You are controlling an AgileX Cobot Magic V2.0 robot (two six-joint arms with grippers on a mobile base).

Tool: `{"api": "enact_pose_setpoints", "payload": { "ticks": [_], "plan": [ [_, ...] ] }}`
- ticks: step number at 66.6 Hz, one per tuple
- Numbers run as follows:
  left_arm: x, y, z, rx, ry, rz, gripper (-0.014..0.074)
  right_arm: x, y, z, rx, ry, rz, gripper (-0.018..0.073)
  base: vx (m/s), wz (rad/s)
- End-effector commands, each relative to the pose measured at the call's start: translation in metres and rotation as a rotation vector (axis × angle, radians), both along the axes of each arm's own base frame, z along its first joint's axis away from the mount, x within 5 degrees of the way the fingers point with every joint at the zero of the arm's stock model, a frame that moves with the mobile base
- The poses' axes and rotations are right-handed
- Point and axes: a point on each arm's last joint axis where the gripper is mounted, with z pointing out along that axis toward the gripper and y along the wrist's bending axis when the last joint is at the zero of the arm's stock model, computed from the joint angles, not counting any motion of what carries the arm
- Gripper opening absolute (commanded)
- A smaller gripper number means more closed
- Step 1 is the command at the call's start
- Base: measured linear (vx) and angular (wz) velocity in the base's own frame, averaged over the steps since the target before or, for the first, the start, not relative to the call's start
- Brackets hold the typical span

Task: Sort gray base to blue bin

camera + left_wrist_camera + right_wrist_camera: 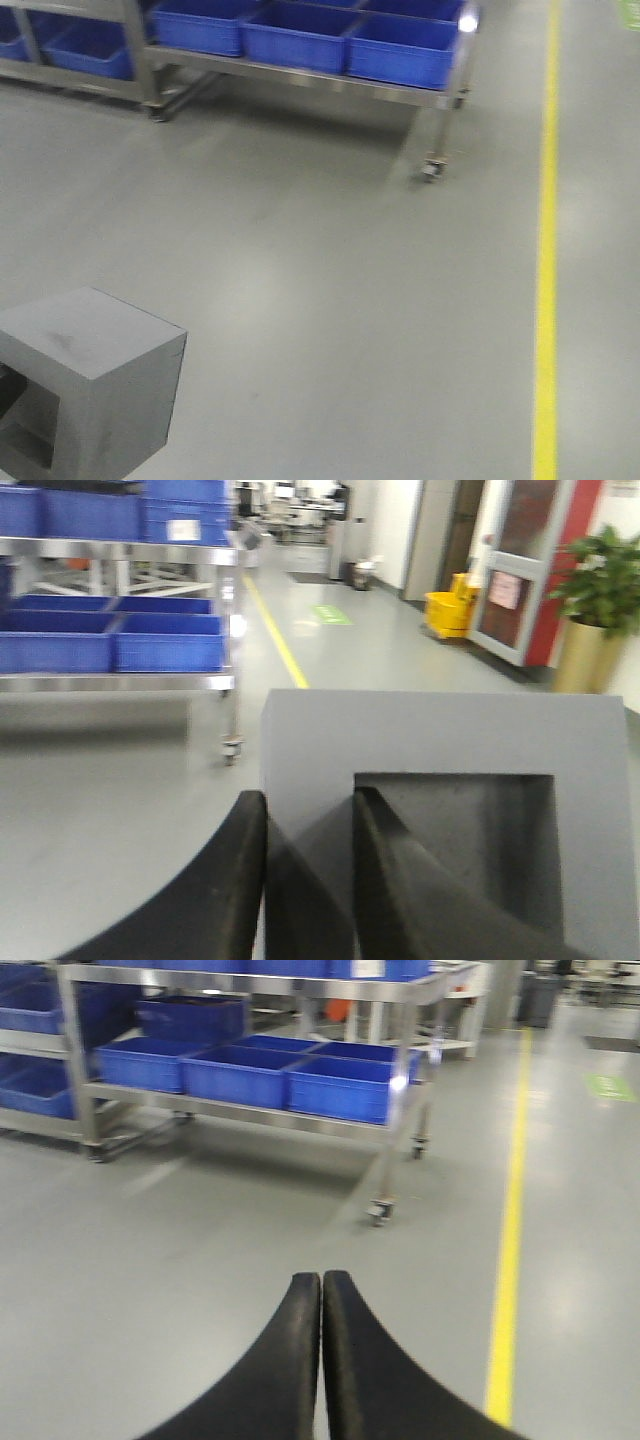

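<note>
1. The wheeled steel rack (300, 82) stands well apart across the floor; the views are blurred, so a misjudged approach could bump its legs
2. The blue bin (400, 50) sits among others on the rack's shelf; an off-centre release could catch its rim
3. The gray base (440, 740) is held above the floor, far from the bin, by 1 wall beside its recessed window; that lopsided hold could let it swing or slip
4. The left end effector (308, 810) pinches that wall; the right end effector (321, 1285) is pressed together, empty
5. A white label (183, 528) on an upper bin and a green floor marking (333, 613) are too blurred to read
</note>
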Motion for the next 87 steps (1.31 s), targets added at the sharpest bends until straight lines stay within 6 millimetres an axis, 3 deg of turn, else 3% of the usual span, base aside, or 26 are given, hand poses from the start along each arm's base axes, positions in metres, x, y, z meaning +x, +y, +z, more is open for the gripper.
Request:
{"api": "enact_pose_setpoints", "payload": {
  "ticks": [1, 34, 87],
  "plan": [
    [-0.0018, -0.0020, 0.0190, -0.077, -0.098, -0.031, -0.0007, 0.0003, -0.0001, 0.0051, -0.015, -0.074, -0.002, -0.0005, 0.07, -0.81],
    [-0.0018, -0.0020, 0.0190, -0.077, -0.098, -0.031, -0.0007, 0.0003, -0.0001, 0.0051, -0.015, -0.074, -0.002, -0.0005, 0.11, -0.50],
    [-0.0018, -0.0020, 0.0190, -0.077, -0.098, -0.031, -0.0007, 0.0003, -0.0001, 0.0051, -0.015, -0.074, -0.002, -0.0005, 0.30, -0.08]
  ]
}}
